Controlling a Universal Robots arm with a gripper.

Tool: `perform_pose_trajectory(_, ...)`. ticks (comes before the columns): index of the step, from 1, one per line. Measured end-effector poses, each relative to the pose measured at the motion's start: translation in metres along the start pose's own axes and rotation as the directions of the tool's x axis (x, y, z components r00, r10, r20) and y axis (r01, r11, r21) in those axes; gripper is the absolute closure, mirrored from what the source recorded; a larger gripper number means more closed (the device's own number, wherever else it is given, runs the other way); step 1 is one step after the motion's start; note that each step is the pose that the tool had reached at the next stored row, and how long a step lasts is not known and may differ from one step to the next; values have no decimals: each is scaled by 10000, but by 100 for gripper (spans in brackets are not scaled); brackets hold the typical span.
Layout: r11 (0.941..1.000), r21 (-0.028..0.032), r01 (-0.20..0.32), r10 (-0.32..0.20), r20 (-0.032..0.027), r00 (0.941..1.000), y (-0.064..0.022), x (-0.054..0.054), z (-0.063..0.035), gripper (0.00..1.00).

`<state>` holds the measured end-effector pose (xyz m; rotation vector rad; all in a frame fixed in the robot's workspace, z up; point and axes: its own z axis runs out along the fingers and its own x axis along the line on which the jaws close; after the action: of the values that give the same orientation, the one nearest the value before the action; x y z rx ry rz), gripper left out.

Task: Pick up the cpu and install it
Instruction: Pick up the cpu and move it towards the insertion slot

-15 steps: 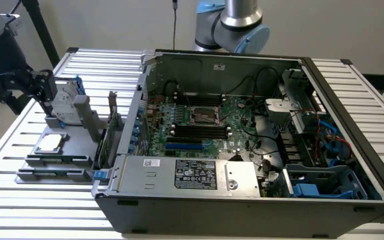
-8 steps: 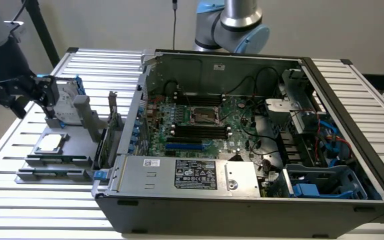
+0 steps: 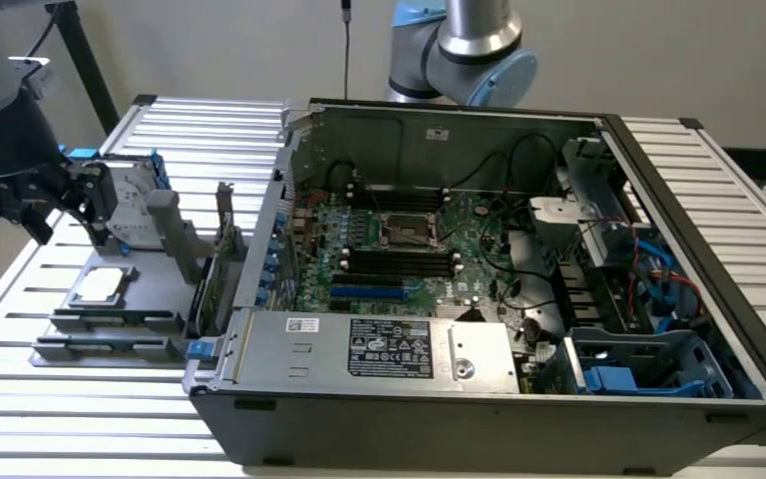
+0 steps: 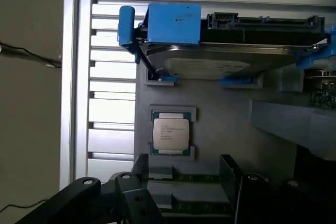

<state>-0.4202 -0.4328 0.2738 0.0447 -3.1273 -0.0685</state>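
Observation:
The cpu (image 3: 101, 285) is a small silver square lying flat in a recess of the grey holder (image 3: 117, 319), at the exterior view's left beside the open computer case. In the wrist view the cpu (image 4: 170, 132) lies in its green-rimmed seat, a short way beyond my black fingers (image 4: 100, 195). My gripper (image 3: 68, 232) hangs above the cpu's part of the holder, short of the hard drive. It is open with nothing between its fingers. The bare cpu socket (image 3: 410, 232) lies in the middle of the motherboard inside the case.
A silver hard drive (image 4: 220, 56) in a blue bracket stands on the holder just behind the cpu. The case wall (image 3: 256, 249) rises between holder and motherboard. A grey labelled power supply (image 3: 383, 349) fills the case's near side; cables and blue drive bays (image 3: 636, 369) crowd the exterior view's right.

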Motion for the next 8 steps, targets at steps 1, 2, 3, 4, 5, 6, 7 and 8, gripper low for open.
perform_pose_trajectory(1,10000,0,-21,21,0,10000,0,9,18,35)
perform_pose_trajectory(2,10000,0,-40,40,0,10000,-1,17,36,35)
perform_pose_trajectory(3,10000,-1,-57,57,2,10000,-1,26,55,35)
perform_pose_trajectory(4,10000,-1,-73,73,4,10000,-1,34,74,35)
perform_pose_trajectory(5,10000,-1,-88,88,3,10000,-2,43,91,35)
perform_pose_trajectory(6,9999,-1,-103,103,4,9999,-3,51,109,35)
perform_pose_trajectory(7,9999,-1,-119,119,4,9999,-3,60,128,35)
perform_pose_trajectory(8,9999,-1,-135,135,4,9999,-4,68,146,35)
